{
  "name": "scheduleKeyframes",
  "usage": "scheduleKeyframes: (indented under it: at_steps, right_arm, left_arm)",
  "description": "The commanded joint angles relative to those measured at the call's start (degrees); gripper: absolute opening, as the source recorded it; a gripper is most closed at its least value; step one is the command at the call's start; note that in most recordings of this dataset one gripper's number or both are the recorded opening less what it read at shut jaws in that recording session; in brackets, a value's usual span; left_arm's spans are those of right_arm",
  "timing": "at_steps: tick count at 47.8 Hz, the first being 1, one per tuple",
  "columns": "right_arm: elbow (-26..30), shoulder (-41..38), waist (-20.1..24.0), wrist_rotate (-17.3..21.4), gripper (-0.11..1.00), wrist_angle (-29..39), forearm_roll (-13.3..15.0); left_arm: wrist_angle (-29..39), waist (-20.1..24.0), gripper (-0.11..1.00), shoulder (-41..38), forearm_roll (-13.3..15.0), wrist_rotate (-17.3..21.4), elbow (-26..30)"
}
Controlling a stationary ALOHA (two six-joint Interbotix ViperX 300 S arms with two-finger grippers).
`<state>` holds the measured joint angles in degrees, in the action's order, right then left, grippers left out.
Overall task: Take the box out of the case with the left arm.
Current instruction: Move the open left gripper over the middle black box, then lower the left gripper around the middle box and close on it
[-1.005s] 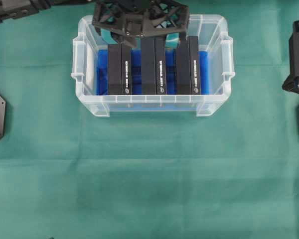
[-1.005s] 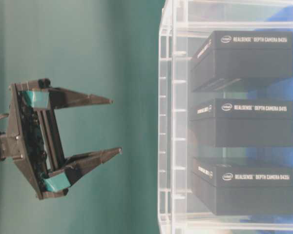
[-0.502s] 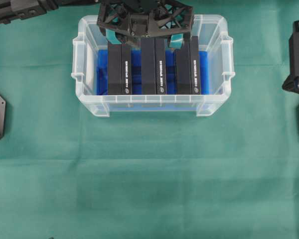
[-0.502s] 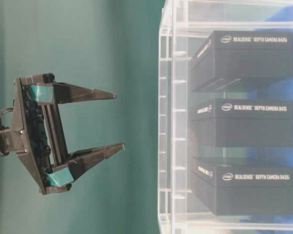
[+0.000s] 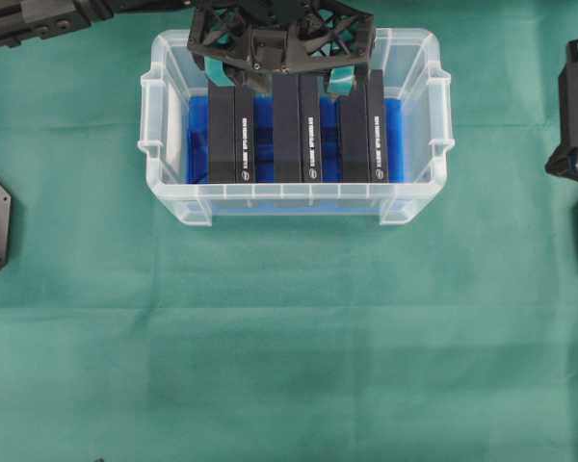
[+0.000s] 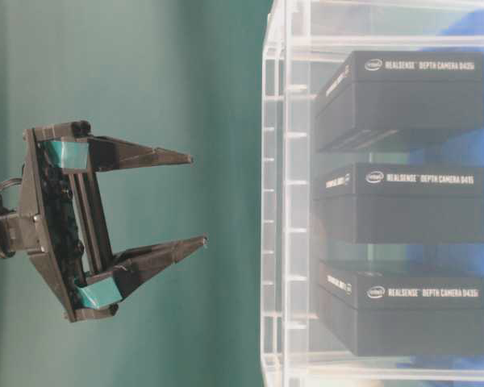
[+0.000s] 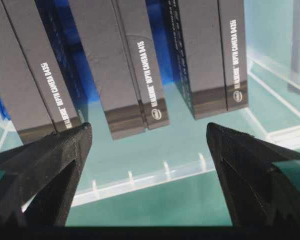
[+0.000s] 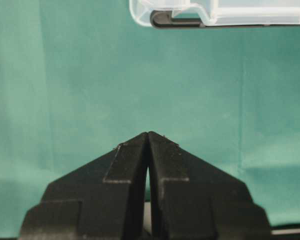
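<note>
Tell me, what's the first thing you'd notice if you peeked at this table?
Three black RealSense camera boxes stand side by side in a clear plastic case with a bright blue bottom, at the far middle of the green cloth. Right above the case's far edge hangs the left gripper, its pointy black fingers spread wide open over the boxes, holding nothing.

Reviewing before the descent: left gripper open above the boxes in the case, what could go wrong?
1. The three boxes stand close together, so the left gripper fingers may land on a neighbouring box.
2. The left gripper hovers near the case far wall and could clip the rim.
3. A tilted lift may drag a neighbour.
</note>
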<state>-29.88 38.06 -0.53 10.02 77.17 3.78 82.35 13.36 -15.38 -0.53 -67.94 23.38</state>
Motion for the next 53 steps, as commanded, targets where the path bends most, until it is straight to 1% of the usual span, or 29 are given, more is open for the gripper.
scheduleKeyframes:
  at_steps: [1, 20, 30, 38, 53]
  right_arm:
    - [0.9, 0.0, 0.0, 0.0, 0.03, 0.0, 0.1]
    - [0.9, 0.0, 0.0, 0.0, 0.03, 0.0, 0.1]
    - [0.8, 0.0, 0.0, 0.0, 0.03, 0.0, 0.1]
    - [0.8, 0.0, 0.0, 0.0, 0.03, 0.0, 0.1]
    - [0.9, 0.0, 0.0, 0.0, 0.03, 0.0, 0.1]
  left_arm:
    - [-0.1, -0.3, 0.98, 0.9, 0.0, 0.0, 1.2]
    - [-0.1, -0.5, 0.98, 0.5, 0.0, -0.1, 1.1]
    - [-0.3, -0.6, 0.98, 0.4, 0.0, -1.1, -0.4]
    - [-1.2, -0.9, 0.98, -0.3, 0.0, -1.2, -1.9]
    - [-5.3, -1.0, 0.98, -2.2, -0.2, -1.4, -4.6]
